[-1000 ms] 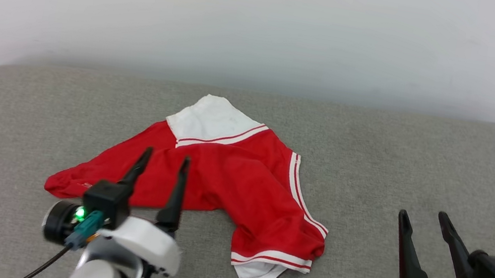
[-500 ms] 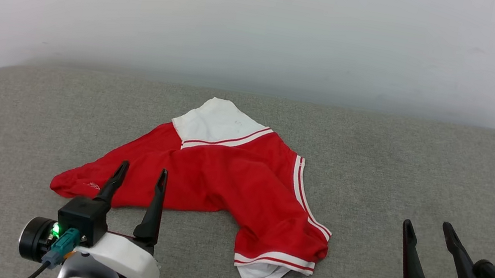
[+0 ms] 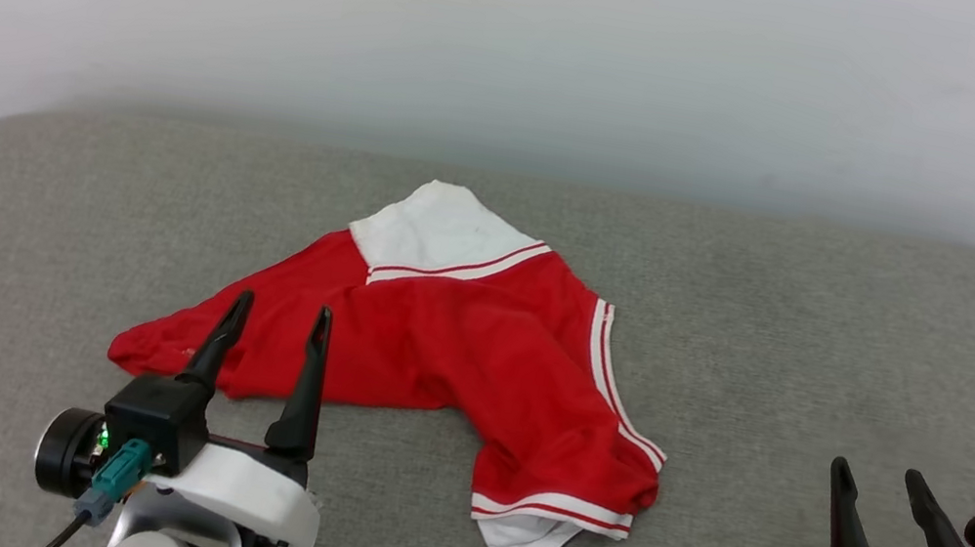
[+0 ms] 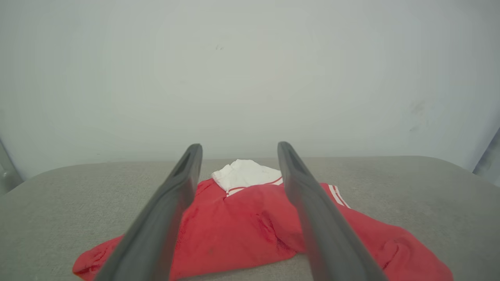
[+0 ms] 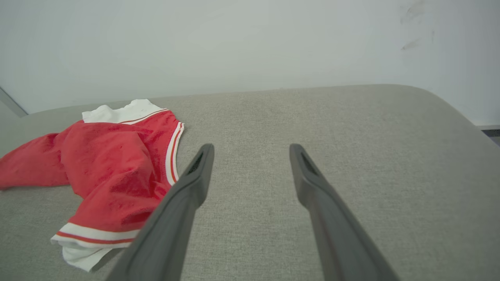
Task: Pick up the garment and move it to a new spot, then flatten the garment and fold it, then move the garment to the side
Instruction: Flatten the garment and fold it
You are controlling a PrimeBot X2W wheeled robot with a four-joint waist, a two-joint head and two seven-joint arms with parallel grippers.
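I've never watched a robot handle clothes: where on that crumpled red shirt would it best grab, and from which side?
Probably the red tail at the left end of the garment, coming down from the robot's near side. The cloth narrows to a bunched ridge there, and the open left gripper is right by it.

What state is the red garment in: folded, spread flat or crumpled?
Crumpled. The garment lies bunched and wrinkled on the grey surface, neither flat nor squared.

Ahead of the right tool (image 3: 876, 469), open table (image 3: 831, 351) runs to the wall (image 3: 529, 23); just ahead of the left tool (image 3: 284, 306), the crumpled shirt (image 3: 475, 351) covers the table.
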